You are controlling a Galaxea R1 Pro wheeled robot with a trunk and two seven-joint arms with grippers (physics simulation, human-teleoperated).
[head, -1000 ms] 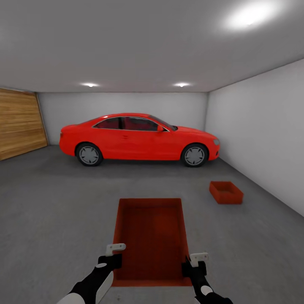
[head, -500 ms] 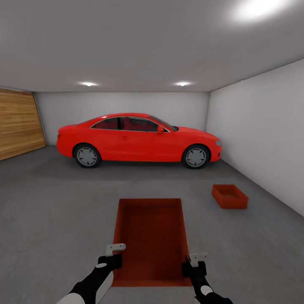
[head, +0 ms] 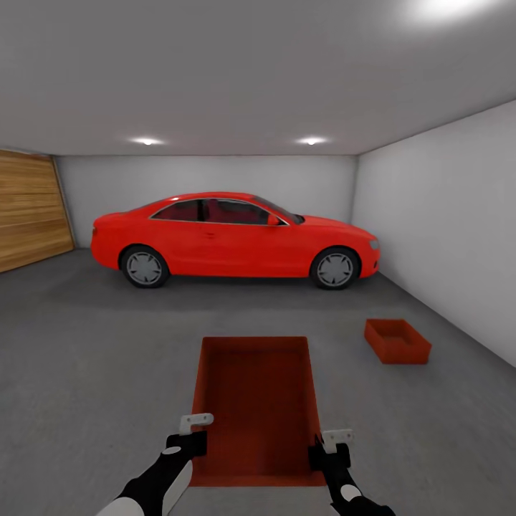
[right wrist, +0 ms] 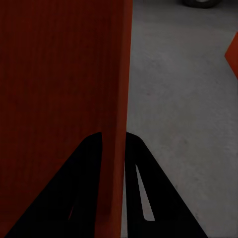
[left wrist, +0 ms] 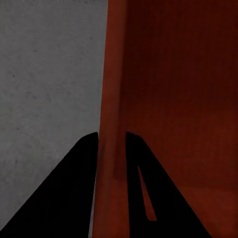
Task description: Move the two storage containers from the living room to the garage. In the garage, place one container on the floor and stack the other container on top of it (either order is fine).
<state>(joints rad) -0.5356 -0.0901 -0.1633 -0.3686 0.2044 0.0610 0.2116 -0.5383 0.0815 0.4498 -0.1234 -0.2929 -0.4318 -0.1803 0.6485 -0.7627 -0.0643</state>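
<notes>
Held container (head: 256, 405): red-orange open-top box, carried in front of you above the concrete floor (head: 93, 344), long axis pointing away toward the car. You have it by its two side walls at the near end.

Left gripper (head: 192, 438): clamped on the container's left wall. In the left wrist view one dark finger (left wrist: 69, 193) sits outside the wall and the other inside, the thin red wall (left wrist: 111, 124) pinched between them.

Right gripper (head: 327, 446): clamped on the container's right wall. In the right wrist view the wall (right wrist: 119, 99) runs straight between the two fingers (right wrist: 84, 188), box interior on one side, grey floor on the other.

Second container (head: 396, 341): same red-orange box, resting on the floor ahead and to your right, near the right-hand wall (head: 444, 236), well apart from the held one. A corner of it (right wrist: 232, 55) shows at the edge of the right wrist view, cut off.

Red car (head: 233, 240): parked side-on across the far end of the garage, front toward the right.

Wooden door panel (head: 32, 208): on the left, cut off by the frame edge.

Hard to make out: the fingertips in the head view, partly hidden behind the container's walls; the near end wall of the held box lies in shadow.
</notes>
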